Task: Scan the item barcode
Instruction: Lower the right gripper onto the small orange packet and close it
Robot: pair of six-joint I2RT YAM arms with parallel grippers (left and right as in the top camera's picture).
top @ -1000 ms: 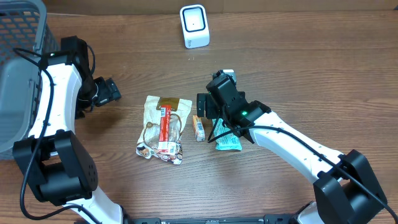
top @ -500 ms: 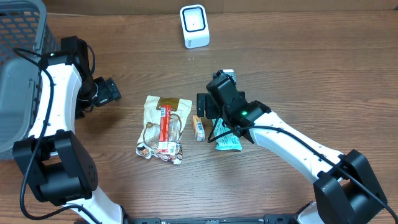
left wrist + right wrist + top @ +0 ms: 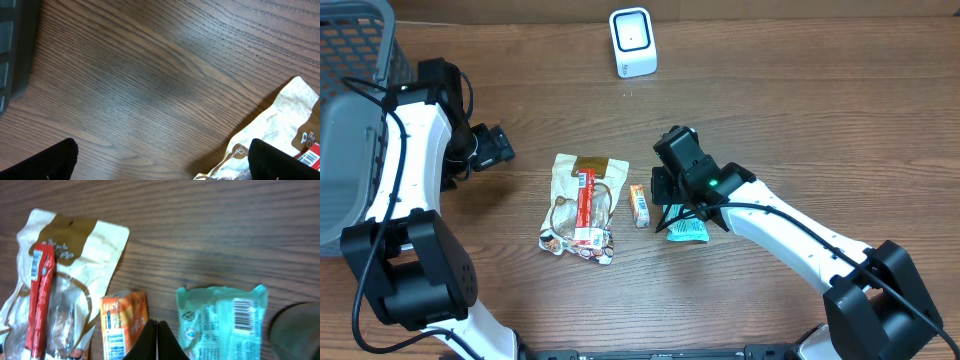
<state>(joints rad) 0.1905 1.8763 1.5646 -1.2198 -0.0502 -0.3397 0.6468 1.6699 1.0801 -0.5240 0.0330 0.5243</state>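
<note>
The white barcode scanner (image 3: 632, 42) stands at the back of the table. In the middle lie four items: a beige bag (image 3: 570, 200) with a red bar (image 3: 585, 205) on it, a small orange pack (image 3: 639, 205), a teal pack (image 3: 688, 230) and a round dark item to its right. My right gripper (image 3: 156, 332) is shut with nothing between its fingers. It hovers over the gap between the orange pack (image 3: 120, 325) and the teal pack (image 3: 222, 320), whose barcode faces up. My left gripper (image 3: 162, 165) is open over bare wood, its right finger (image 3: 280, 160) beside the beige bag (image 3: 280, 125).
A grey mesh basket (image 3: 350, 60) stands at the far left, with its dark edge (image 3: 12, 45) in the left wrist view. Bare wooden table lies between the items and the scanner.
My right gripper has closed its jaws on nothing and shifted slightly toward the front of the table. The left arm and the items have not moved.
</note>
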